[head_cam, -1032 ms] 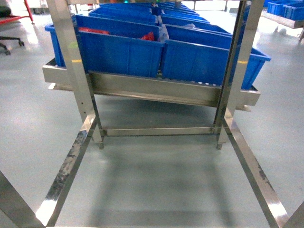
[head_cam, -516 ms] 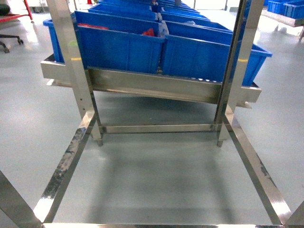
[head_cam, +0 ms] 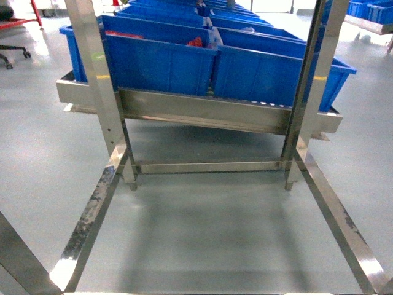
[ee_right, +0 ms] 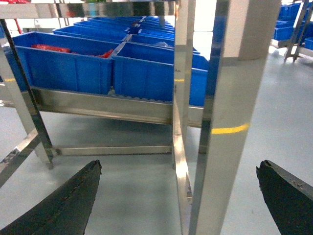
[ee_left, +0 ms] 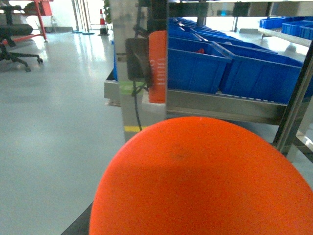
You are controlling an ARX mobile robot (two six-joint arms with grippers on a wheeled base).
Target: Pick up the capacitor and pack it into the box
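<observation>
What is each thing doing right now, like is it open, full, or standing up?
Blue bins: open on top, set side by side on the rack; the left one holds something red.
Metal rack: standing upright on the floor.
Right gripper: open, holding nothing.
Left gripper: can't be seen; an orange round shape covers the lower middle and right of that camera's view.
Office chair: standing on its wheels, nobody in it.

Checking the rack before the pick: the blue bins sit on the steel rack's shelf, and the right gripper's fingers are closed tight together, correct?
Not quite. The blue bins do sit on the steel rack's shelf, but the right gripper is open: the right wrist view shows its fingers spread far apart, with a rack post between them.
</observation>
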